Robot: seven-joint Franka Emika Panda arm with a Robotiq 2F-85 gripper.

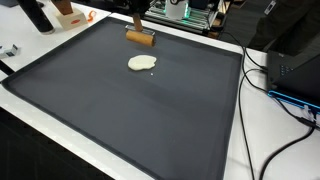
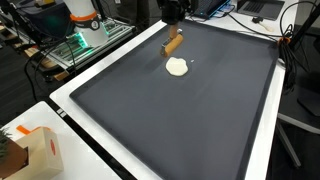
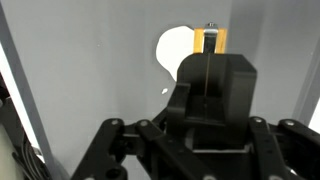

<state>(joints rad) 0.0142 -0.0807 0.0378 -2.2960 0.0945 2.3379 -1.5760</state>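
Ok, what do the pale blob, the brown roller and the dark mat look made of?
The pale blob: likely dough or putty, matte cream, flattened with uneven edges. The roller: probably wood, tan-brown, dull. The mat: looks like rubber or foam, dark grey, matte, raised rim.

Pincer (image 3: 208,56): black plastic, matt, faint sheen on edges.
Roller (image 1: 141,37), at the pincer's tips: tan wood, smooth.
Lump (image 1: 141,63), just past the roller: pale, soft, doughy, dull.
Mat (image 1: 120,120), beneath the pincer: dark grey, rubbery, matt, smooth.
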